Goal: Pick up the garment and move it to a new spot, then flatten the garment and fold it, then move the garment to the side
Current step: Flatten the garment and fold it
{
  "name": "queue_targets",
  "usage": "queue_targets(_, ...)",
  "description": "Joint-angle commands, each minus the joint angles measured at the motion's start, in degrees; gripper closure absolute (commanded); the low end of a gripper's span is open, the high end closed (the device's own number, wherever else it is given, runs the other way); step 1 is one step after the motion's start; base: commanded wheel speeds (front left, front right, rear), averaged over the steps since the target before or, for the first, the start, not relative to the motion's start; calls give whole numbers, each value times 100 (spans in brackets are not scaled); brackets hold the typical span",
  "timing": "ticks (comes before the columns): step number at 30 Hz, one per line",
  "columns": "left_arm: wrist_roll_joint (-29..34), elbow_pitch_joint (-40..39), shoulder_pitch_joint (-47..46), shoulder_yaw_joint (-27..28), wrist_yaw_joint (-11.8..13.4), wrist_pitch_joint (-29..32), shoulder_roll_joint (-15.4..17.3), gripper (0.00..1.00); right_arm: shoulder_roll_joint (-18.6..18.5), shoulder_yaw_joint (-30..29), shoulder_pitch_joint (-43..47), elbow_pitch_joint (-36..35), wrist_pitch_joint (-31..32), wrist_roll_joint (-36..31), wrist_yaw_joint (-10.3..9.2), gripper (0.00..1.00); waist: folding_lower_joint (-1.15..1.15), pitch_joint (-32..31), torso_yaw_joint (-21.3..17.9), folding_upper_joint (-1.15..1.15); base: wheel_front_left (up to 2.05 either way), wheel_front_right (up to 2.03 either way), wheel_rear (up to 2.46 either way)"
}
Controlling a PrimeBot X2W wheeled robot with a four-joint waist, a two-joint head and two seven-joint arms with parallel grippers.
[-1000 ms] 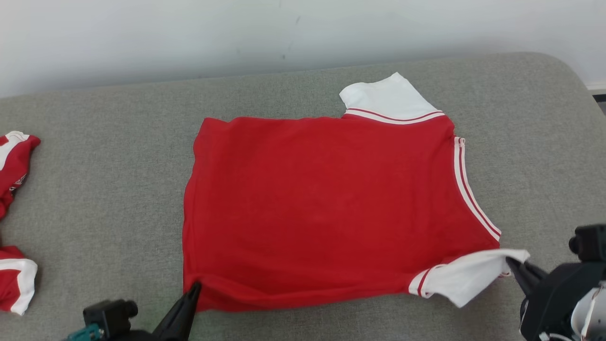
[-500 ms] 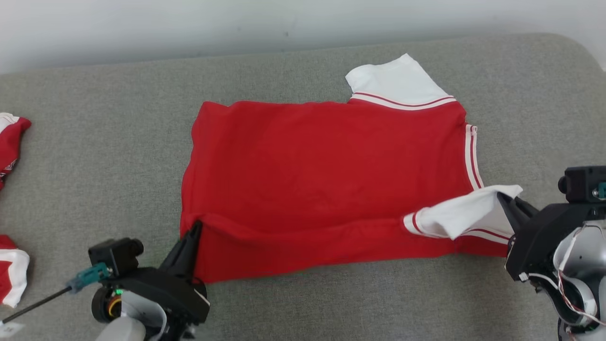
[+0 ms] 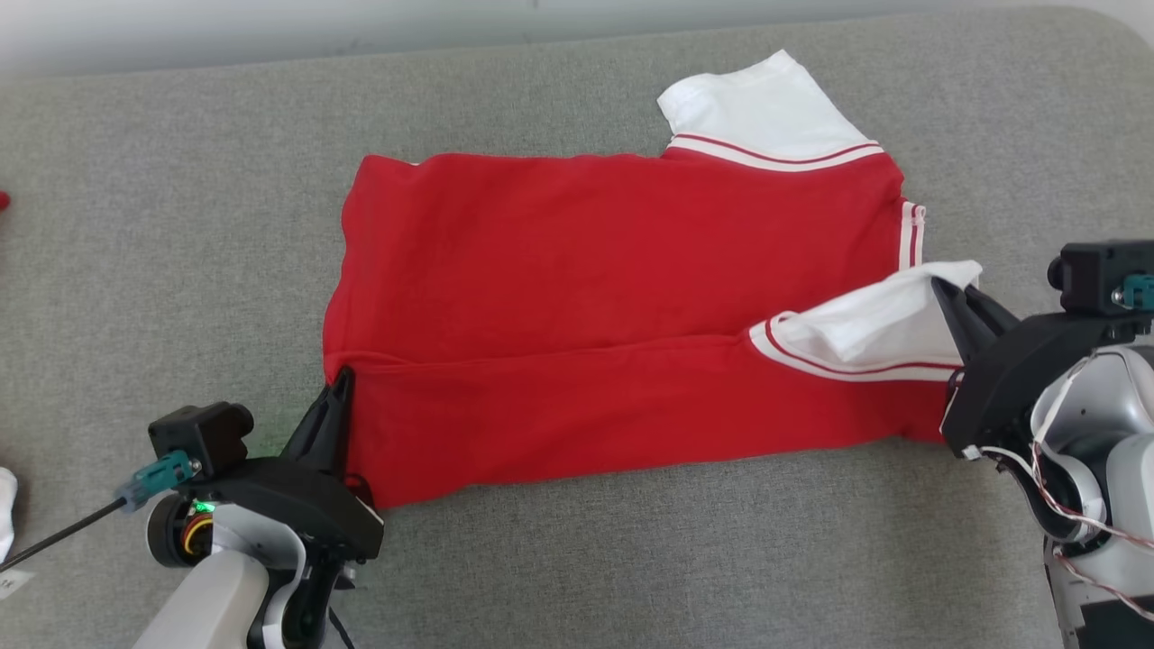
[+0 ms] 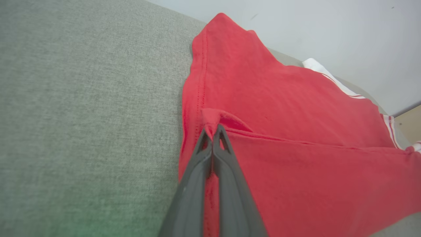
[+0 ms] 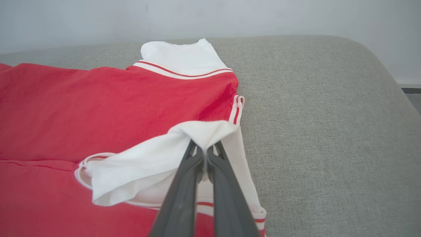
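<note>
The garment (image 3: 586, 261) is a red shirt with white sleeves and striped trim, spread across the grey cushion. Its near edge is lifted and turned over toward the far side, making a fold line across the middle. My left gripper (image 3: 341, 379) is shut on the red hem corner (image 4: 213, 120) at the shirt's left. My right gripper (image 3: 942, 287) is shut on the near white sleeve (image 5: 197, 131), which drapes over the red body (image 5: 98, 108). The far white sleeve (image 3: 766, 104) lies flat at the back.
The grey cushioned surface (image 3: 180, 225) runs wide on both sides of the shirt, with a pale wall behind it. A bit of red cloth (image 3: 3, 200) and a bit of white cloth (image 3: 4, 505) show at the left edge. The cushion's rounded right end (image 5: 378, 65) drops off.
Both grippers have carried the shirt's near edge away from me over the body, so the folded strip has grown. The head camera has tilted down and the other clothes slid out at left.
</note>
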Motion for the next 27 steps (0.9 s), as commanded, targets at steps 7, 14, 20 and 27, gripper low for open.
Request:
queue_targets(7,153,125,-197,-58,7,-110,-41,0,-23,135,-379,430,-258,59,-13,0,-1,105,28,-1,0,0,0)
queue_targets(14,706,92,-95,-331,319,-191,197,0,-20,126,-195,385,-218,156,-13,0,-1,-11,72,-1,0,0,0)
queue_targets(20,1247,-47,6,-699,702,112,450,0,65,-185,241,106,412,6,-13,0,-1,-155,33,-1,0,0,0)
queue_targets(27,1432,-160,164,-984,1210,887,612,0,394,-736,682,-221,1087,-598,-13,0,-1,-155,-116,-1,0,0,0)
